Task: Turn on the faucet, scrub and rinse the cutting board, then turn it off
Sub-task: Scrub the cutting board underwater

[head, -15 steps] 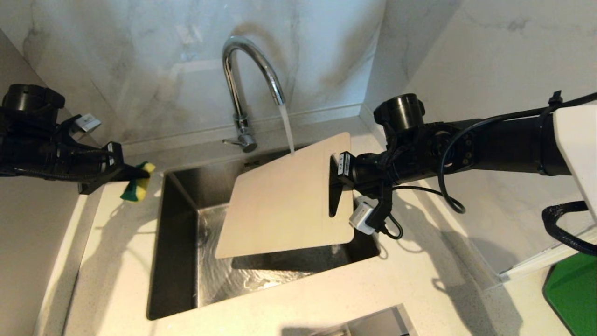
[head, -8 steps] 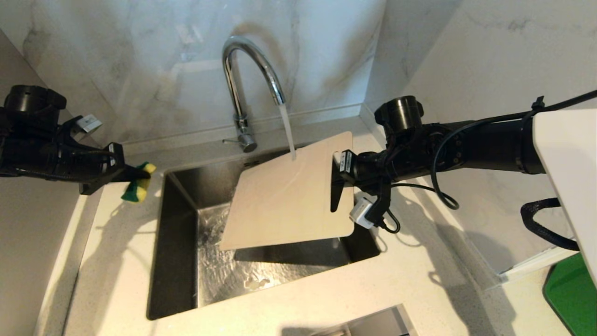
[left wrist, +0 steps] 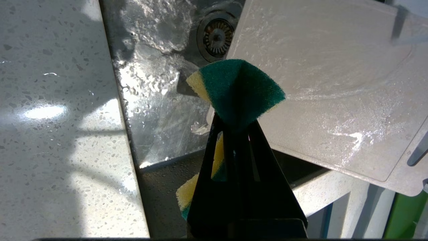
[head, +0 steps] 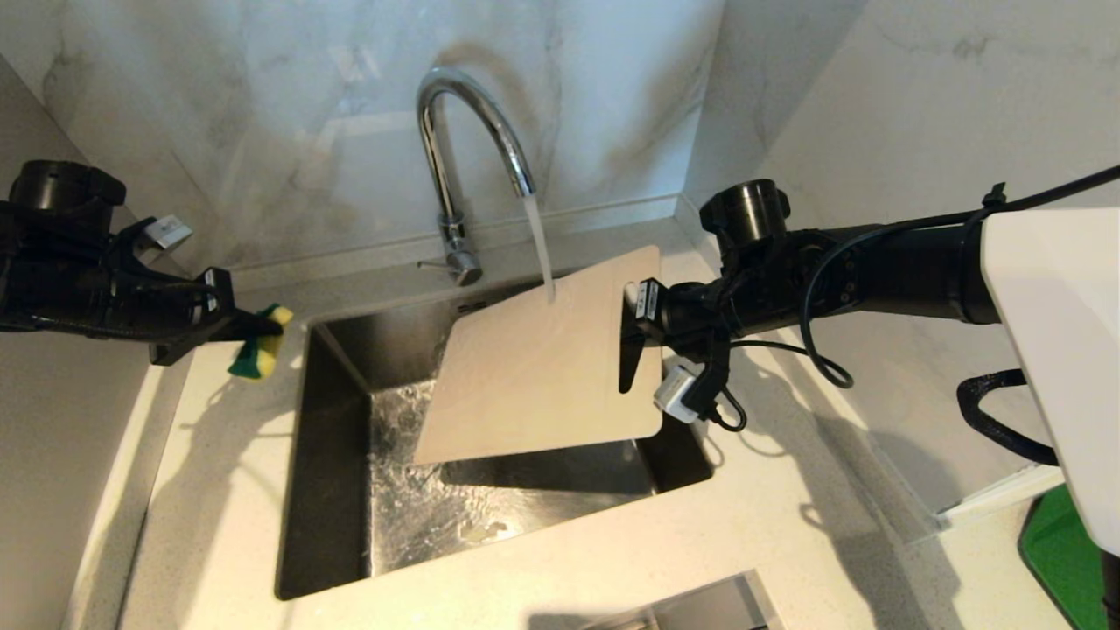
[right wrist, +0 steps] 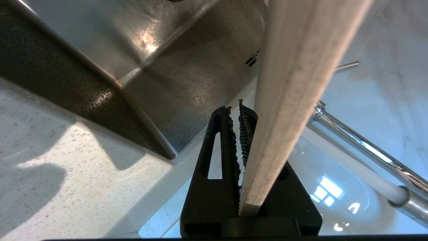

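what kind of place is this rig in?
Most likely a home-style kitchen sink corner: a recessed stainless steel sink set in a pale speckled stone countertop, a running chrome gooseneck faucet, and marble-look walls.

Glossy chrome faucet (head: 455, 131); matt wooden cutting board (head: 534, 376).

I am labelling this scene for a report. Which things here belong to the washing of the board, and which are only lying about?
Belong to the job:
- faucet, running
- cutting board, held tilted over the sink by the right gripper
- sponge, held by the left gripper over the counter

Only lying about:
- green thing at the right edge
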Robot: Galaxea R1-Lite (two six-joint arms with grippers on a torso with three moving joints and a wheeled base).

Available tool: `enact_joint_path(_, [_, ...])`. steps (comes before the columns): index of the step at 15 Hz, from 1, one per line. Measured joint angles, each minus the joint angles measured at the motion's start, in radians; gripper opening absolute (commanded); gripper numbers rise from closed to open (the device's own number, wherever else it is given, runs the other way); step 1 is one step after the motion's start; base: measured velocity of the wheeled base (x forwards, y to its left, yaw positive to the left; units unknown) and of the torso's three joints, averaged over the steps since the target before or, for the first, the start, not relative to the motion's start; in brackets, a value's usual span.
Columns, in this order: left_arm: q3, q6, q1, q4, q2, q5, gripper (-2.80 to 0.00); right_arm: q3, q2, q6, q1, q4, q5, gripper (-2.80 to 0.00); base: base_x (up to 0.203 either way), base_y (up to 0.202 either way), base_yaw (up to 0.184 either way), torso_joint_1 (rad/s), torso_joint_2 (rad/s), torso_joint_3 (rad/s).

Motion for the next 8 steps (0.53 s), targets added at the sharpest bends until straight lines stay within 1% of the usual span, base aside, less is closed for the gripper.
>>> enact_joint_path(3, [-0.001, 0.000, -0.004, 0.000, 0.001, 0.001, -2.80, 0.012, -0.003, -0.001, 0.000, 0.001, -0.001, -2.80, 0.000, 0.000, 0.000, 0.000, 0.00, 0.000])
enact_joint_path(8, [0.004, -0.004, -0.017, 0.002, 0.009, 0.002, -2.80, 0.113, -0.072, 0.002, 0.012, 0.001, -0.001, -2.80, 0.000, 0.000, 0.000, 0.000, 0.00, 0.000])
